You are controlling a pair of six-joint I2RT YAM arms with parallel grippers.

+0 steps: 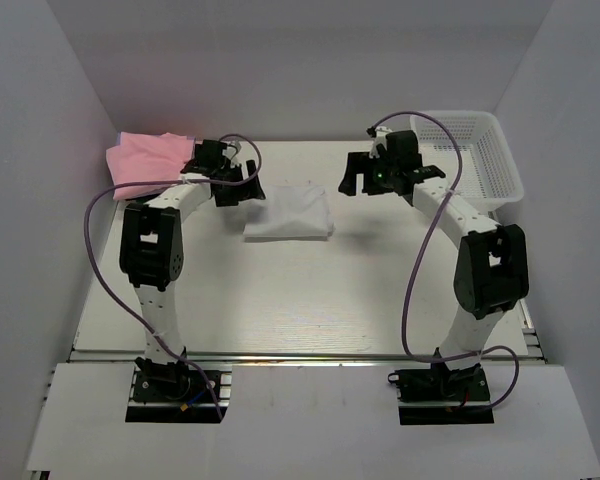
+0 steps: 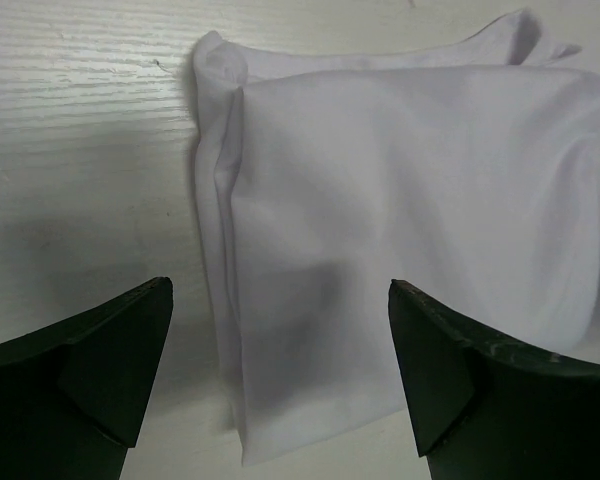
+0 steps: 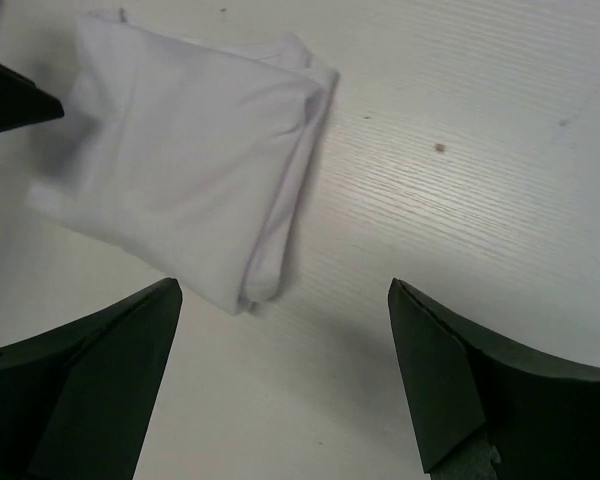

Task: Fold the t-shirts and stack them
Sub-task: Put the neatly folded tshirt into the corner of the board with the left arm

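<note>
White t-shirt [image 1: 288,213]: we are seeing it lying folded into a flat packet at the middle of the tabletop [image 1: 310,300], between the two arms, with nothing gripping it.
Long axis: it is running left to right across the tabletop, so each short end is facing one arm.
Left jaws: they are standing wide apart and holding nothing. The left arm [image 1: 155,240] is hovering them at the shirt's left end, and in the left wrist view the layered left edge is lying between the fingers and just ahead of them.
Right jaws: they too are spread and gripping nothing. The right arm [image 1: 485,265] is holding them off the shirt's right end, with bare tabletop under them in the right wrist view and the packet lying off to one side.
Nearer arm: we are judging the left one nearer, sitting just beside the cloth while the right one is standing a little apart.
Pink t-shirt [image 1: 145,160]: it is lying folded at the far left corner, behind the left arm's wrist.
Mesh basket [image 1: 480,150]: it is sitting at the far right edge, well apart from the shirts.
Step in hand: we are taking the fold as finished and the stacking as not yet done.
Coming move: we are expecting a grasp along the left edge, since that end is facing both the closer jaws and the pink shirt.
</note>
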